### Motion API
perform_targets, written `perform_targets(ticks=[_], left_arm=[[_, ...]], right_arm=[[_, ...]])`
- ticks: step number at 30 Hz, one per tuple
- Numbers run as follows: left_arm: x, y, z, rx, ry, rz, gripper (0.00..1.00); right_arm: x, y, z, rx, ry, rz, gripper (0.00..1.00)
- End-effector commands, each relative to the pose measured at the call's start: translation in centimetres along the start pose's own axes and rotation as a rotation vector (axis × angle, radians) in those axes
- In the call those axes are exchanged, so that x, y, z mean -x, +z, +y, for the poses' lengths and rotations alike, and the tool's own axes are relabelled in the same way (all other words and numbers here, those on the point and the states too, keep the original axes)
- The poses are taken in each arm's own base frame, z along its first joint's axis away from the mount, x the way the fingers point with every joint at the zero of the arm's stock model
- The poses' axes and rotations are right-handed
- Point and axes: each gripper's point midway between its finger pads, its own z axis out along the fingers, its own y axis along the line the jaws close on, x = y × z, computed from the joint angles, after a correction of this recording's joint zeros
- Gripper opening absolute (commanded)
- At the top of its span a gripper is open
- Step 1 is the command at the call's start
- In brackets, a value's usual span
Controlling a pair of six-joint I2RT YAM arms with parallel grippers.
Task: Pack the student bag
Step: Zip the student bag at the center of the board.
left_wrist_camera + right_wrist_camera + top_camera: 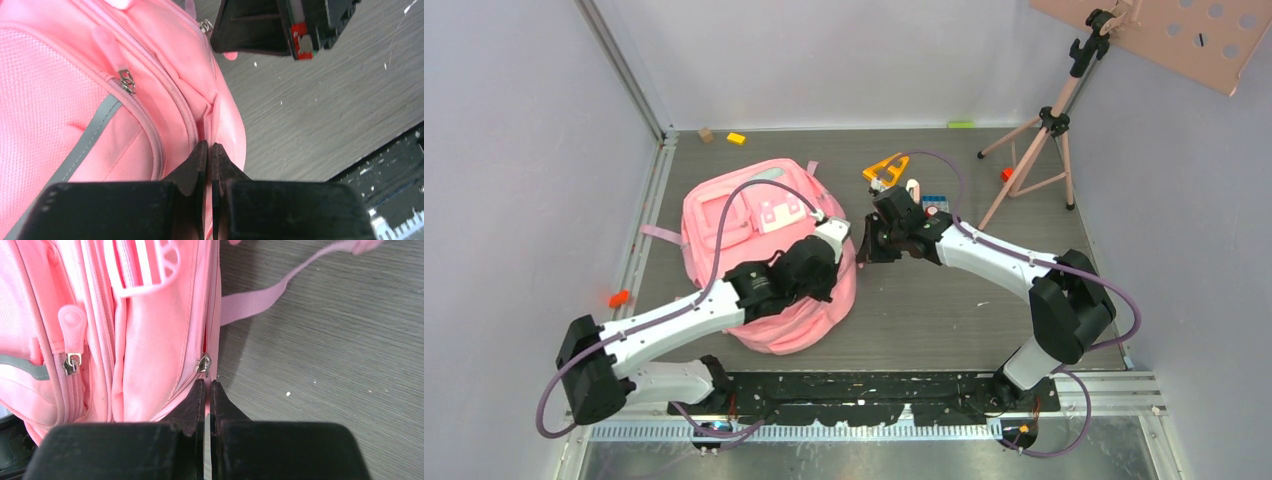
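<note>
I am clenching my left gripper on the student bag, its two black fingers pressed together with a thin fold of pink fabric running down between them. The bag is lying flat on the grey table, spreading ahead and to the left of those fingertips. A pocket zipper pull is hanging ahead and to the left of them, and a grey stripe is crossing the pocket panel just below it.

I am also pinching my right gripper shut on the same bag, on the edge of its side seam. A metal zipper slider is sitting just ahead of those fingertips, almost touching them. The bag's pockets are filling the space ahead and to the left of this gripper, while a pink strap is trailing off the bag across the bare table ahead and to the right.

From above, my two grippers are meeting near each other at the same side of the bag, the left arm reaching over the pink fabric and the right arm coming in across the table.
</note>
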Motion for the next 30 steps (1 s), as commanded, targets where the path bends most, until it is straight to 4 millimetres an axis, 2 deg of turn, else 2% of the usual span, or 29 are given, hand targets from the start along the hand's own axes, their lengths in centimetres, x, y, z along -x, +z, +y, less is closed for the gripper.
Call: perform_targets(ticks=[1,6,11,19,30], left_arm=[[-3.9,-3.9,2.1,0.029,0.022,0.146,0.0],[-4.8,-6.4,3.1,0.03,0.014,0.159,0.0],[-5.3,-8.1,3.1,-0.013,0.002,0.151,0.0],[-6.4,-8.7,1.9,-0.101,0.003,0.19,0.0],[-6.6,-8.9,1.7,-0.12,-0.004,0.182,0.0]], right_arm=[[2.8,-0.3,-1.7,-0.086,-0.01,-0.098,0.0],[3.1,0.1,-1.7,-0.085,-0.006,-0.101,0.0],[3.3,0.9,-1.6,-0.085,-0.006,-0.1,0.0],[4.4,3.0,-1.6,-0.103,0.0,-0.116,0.0],[6.5,5.4,-2.8,-0.169,0.011,-0.187,0.0]])
